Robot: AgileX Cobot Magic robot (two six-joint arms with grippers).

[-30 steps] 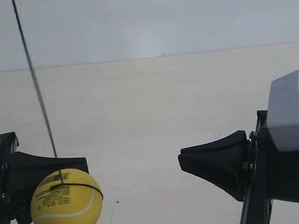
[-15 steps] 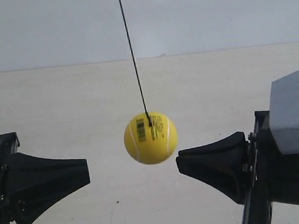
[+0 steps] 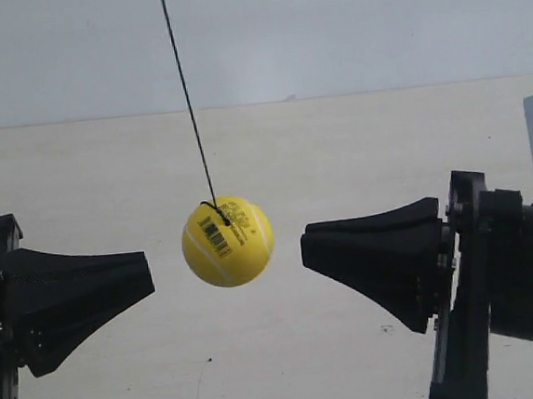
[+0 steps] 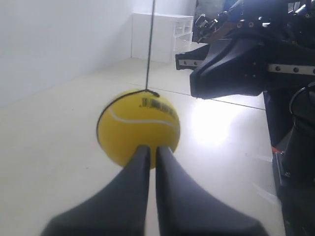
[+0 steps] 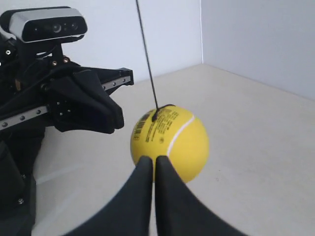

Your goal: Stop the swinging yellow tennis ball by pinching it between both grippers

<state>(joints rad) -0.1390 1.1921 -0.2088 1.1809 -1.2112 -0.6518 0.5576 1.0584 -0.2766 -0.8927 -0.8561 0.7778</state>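
Note the yellow tennis ball (image 3: 228, 241) hanging on its tilted black string (image 3: 187, 94) in the gap between the two closed wedges, touching neither; read it as slightly nearer the gripper at the exterior view's right (image 3: 308, 243) than the gripper at the exterior view's left (image 3: 147, 280); find left gripper (image 4: 153, 156) fingers pressed together, holding nothing; same for right gripper (image 5: 153, 164); see ball straight ahead of each tip, roughly level; judge the pinch as a straight inward push from both sides.

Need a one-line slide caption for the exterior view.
Yellow tennis ball hangs on its string between both grippers, touching neither.
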